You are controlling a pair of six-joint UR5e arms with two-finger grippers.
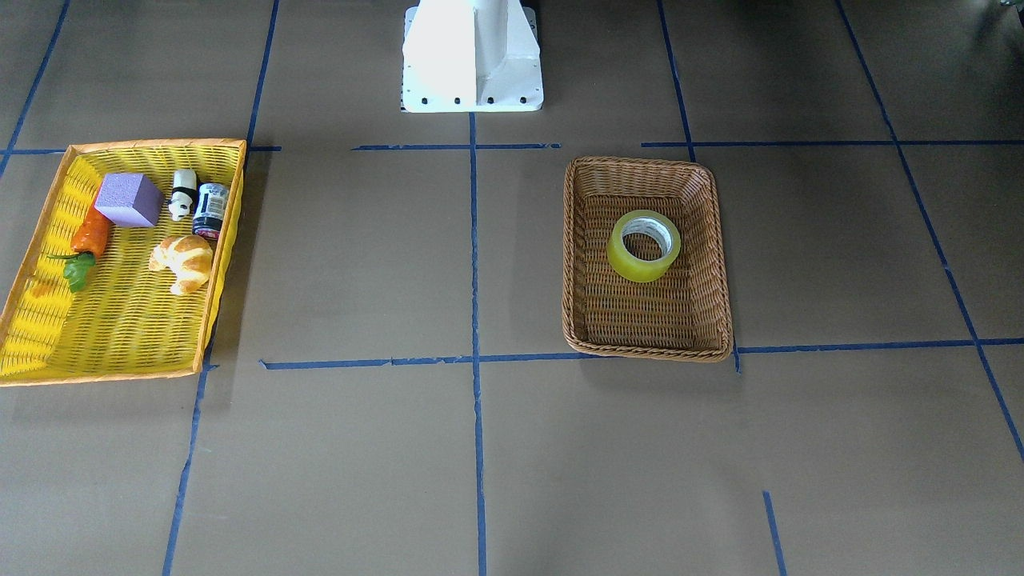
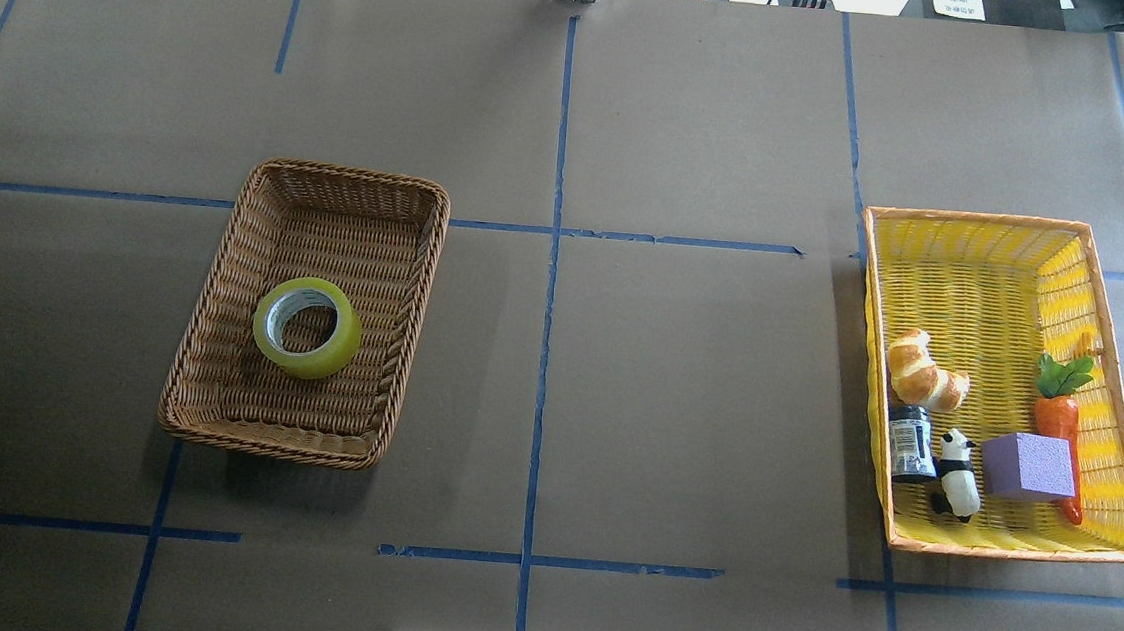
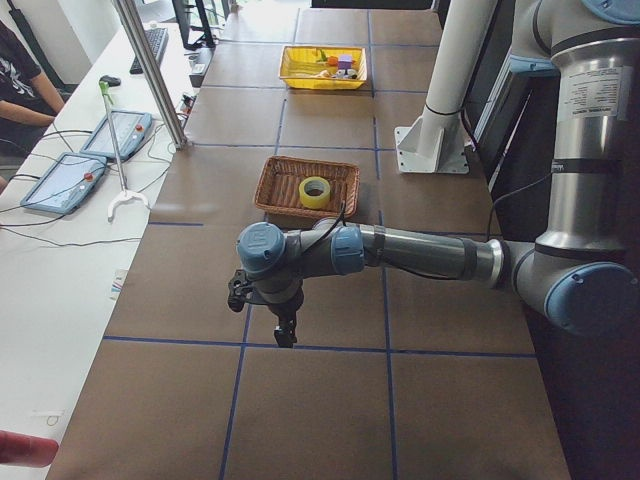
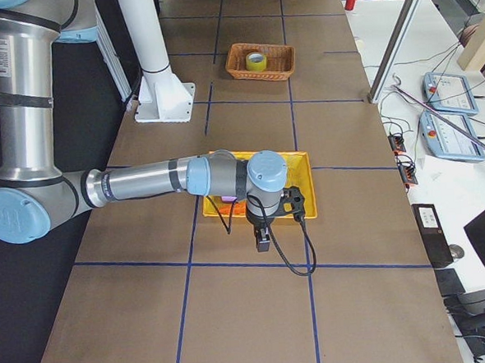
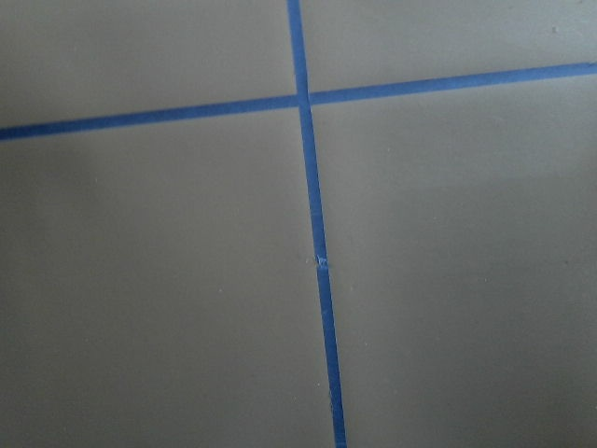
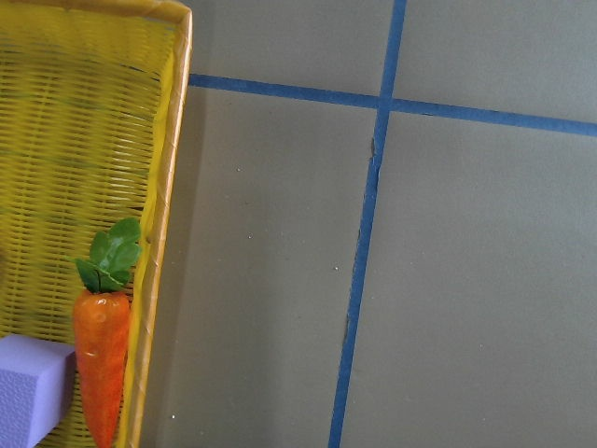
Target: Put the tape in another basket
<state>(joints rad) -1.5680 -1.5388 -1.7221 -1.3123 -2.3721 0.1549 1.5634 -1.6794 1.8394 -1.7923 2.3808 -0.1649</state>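
The tape lies flat in the brown wicker basket on my left half of the table, and shows too in the front view and the left side view. My left gripper hangs over bare table well away from that basket, toward the table's left end. My right gripper hangs just beyond the yellow basket toward the right end. Both show only in the side views, so I cannot tell whether they are open or shut. The wrist views show no fingers.
The yellow basket holds a croissant, a dark jar, a toy panda, a purple block and a carrot. Blue tape lines grid the brown table. The white robot base stands at the near edge.
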